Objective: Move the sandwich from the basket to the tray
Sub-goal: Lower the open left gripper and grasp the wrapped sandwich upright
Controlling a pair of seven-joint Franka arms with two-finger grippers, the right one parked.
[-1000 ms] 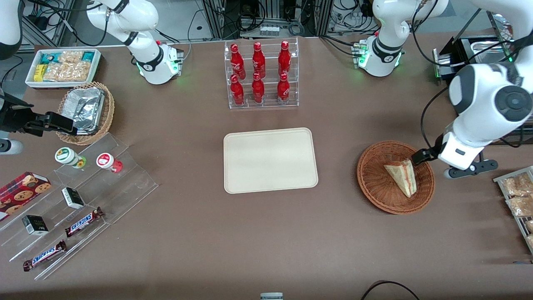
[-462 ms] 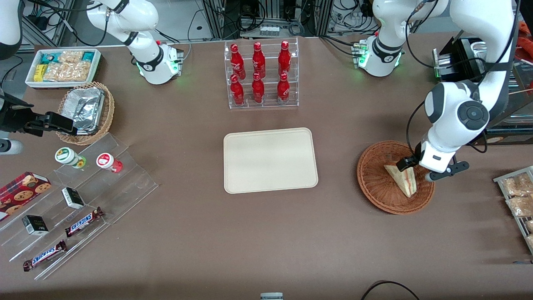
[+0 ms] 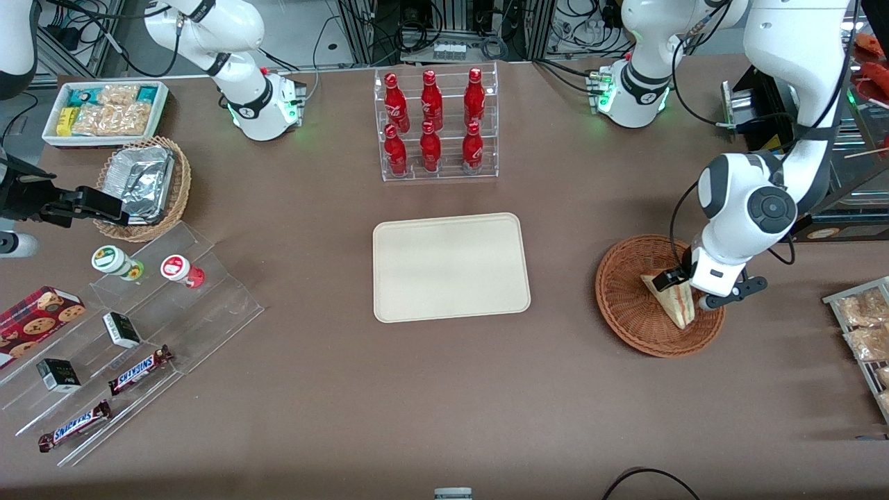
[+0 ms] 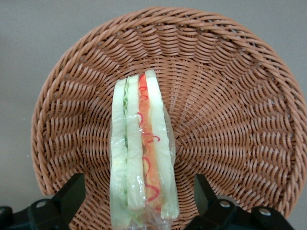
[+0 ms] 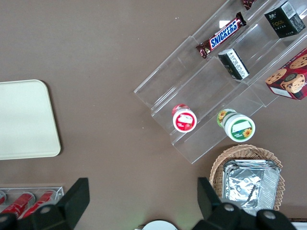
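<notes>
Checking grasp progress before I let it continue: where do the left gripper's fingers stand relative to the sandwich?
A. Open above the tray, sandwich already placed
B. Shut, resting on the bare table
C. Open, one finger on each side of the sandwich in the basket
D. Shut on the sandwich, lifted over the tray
C: the wrist view shows the gripper open, fingers straddling the sandwich, which lies in the basket; the tray holds nothing.

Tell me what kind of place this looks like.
Probably a robotics lab staged as a snack shop: a rack of red bottles, chocolate bars on clear shelving, and cabling past the table. The open gripper straddles the sandwich in its basket.
</notes>
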